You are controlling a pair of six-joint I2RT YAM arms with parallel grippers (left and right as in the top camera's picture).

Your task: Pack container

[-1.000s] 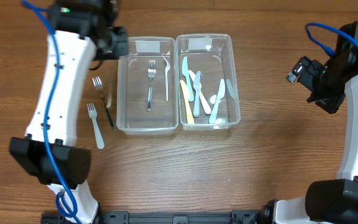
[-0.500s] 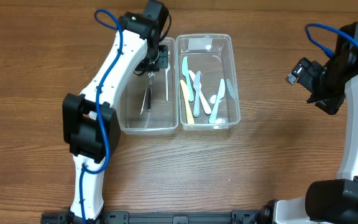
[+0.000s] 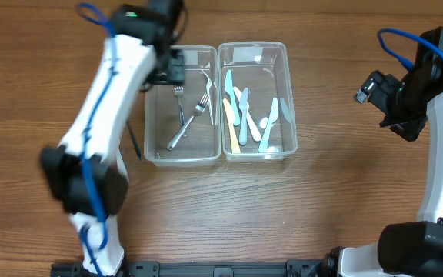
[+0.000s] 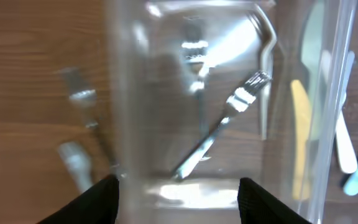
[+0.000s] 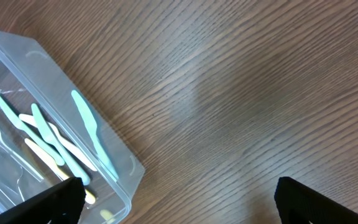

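Two clear plastic containers sit side by side. The left container (image 3: 151,115) holds a metal fork (image 3: 190,123) lying diagonally, a second metal fork (image 3: 179,101) and a clear fork (image 3: 208,88). The right container (image 3: 291,115) holds several pastel plastic knives (image 3: 244,108). My left gripper (image 3: 173,68) hovers over the left container's far left corner, open and empty. In the left wrist view the left gripper (image 4: 179,202) looks down on the diagonal fork (image 4: 229,118) through the container's open top. My right gripper (image 3: 369,87) hangs open over bare table, far right.
A dark utensil (image 3: 134,143) lies on the table left of the left container, and blurred forks (image 4: 73,155) show there in the left wrist view. The right wrist view shows the right gripper (image 5: 179,199) above wood, with the right container's corner (image 5: 126,186) at its left.
My left arm swung over the left container with a fork, opened, and the fork now lies diagonally inside. The gripper has drawn back toward the far left corner. The right arm has not moved.
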